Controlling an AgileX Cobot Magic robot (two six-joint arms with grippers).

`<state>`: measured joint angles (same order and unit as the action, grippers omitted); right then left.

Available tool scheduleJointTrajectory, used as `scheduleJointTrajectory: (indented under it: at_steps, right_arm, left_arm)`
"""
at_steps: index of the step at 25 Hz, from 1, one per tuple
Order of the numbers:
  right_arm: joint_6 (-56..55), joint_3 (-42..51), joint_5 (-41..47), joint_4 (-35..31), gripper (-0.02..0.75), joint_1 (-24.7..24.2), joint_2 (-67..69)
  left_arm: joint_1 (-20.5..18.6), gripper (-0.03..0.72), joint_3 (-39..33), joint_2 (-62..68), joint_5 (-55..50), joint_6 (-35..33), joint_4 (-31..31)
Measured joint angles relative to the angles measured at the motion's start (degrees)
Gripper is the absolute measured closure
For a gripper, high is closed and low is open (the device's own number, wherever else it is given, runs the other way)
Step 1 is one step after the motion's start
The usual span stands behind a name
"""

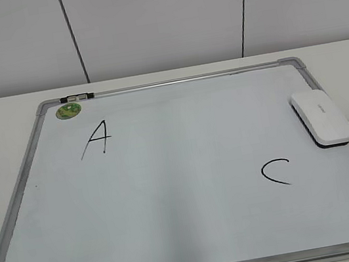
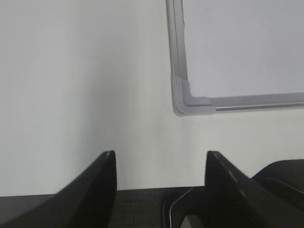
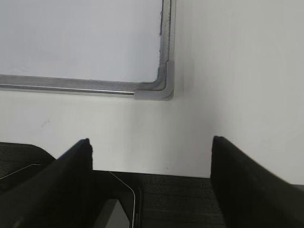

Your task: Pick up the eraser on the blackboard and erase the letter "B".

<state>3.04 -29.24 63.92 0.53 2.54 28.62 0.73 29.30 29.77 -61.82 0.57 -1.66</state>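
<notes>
Lying on the blackboard [image 1: 190, 188], the eraser [image 1: 322, 117] sits flat at the board's right edge, white top up with its dark felt showing underneath, its near end just overhanging the silver frame. Its long axis runs along that right edge, slanting from the board's far right corner toward the near side. Only the exterior view shows it; neither of my wrist cameras catches it. That same view shows a black "A" [image 1: 98, 138] near the board's far left corner, beside a round green sticker [image 1: 68, 110], and a black "C" [image 1: 277, 172] just inward of the eraser's near end; I can see no "B" on the board. My left claw [image 2: 160, 164] hangs off the board, by its near left grey corner piece [image 2: 190, 97], fingers spread and empty. My right claw [image 3: 152, 152] hangs likewise by the near right corner piece [image 3: 159, 88], fingers wide apart, gripping nothing.
</notes>
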Motion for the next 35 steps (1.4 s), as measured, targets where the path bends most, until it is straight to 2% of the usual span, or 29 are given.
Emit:
scheduleJointTrajectory:
  at_steps: [6, 16, 21, 35]
  right_arm:
    - [0.0, 0.0, 0.0, 0.0, 0.146, 0.0, -5.3]
    - [0.0, 0.0, 0.3, 0.0, 0.146, 0.0, -23.1]
    - [0.0, 0.0, 0.7, 0.0, 0.146, 0.0, -29.3]
    - [0.0, 0.3, 1.0, 0.1, 0.146, 0.0, -29.6]
  left_arm:
    - [0.0, 0.271, 0.0, -12.5, -0.1, 0.0, 0.0]
    - [0.0, 0.289, 0.0, -28.6, -0.8, 0.0, 0.0]
    - [0.0, 0.291, 0.0, -29.2, -1.3, 0.0, 0.0]
    - [0.0, 0.323, 0.0, -29.2, -1.4, 0.0, 0.0]
